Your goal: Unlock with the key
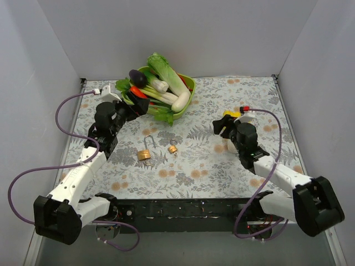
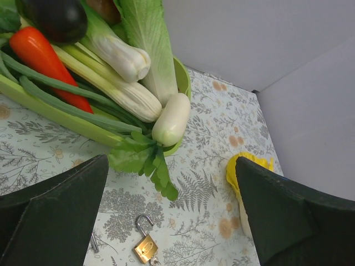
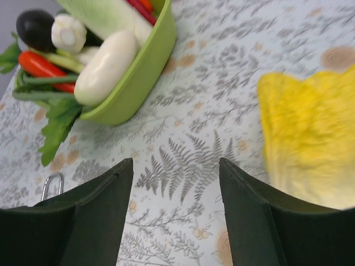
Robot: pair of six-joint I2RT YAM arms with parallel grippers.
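Your table (image 1: 249, 94) wears a fern-print cloth, and at its far side sits the green bowl (image 3: 141, 69), heaped with toy vegetables, among them a leafy cabbage (image 2: 147, 39), a white radish (image 2: 172, 119), a red pepper (image 2: 44, 55) and a dark aubergine (image 2: 58, 16). Your left gripper (image 2: 172, 166) hangs just beside the bowl's near left rim with its fingers spread wide and nothing between them. Your right gripper (image 3: 176, 163) is over the right half of the cloth, likewise gaping and empty, with a yellow leafy piece (image 3: 305, 138) lying just beyond it. Between the two arms, nearer your side, lies the larger brass padlock (image 1: 145, 154), its silver shackle raised. Just to its right, apart from it, is the small brass padlock (image 2: 145, 246), its shackle swung open like a hook. A sliver of grey metal at that small lock's base looks to be the key (image 2: 152, 259), though it is too tiny for you to be sure.
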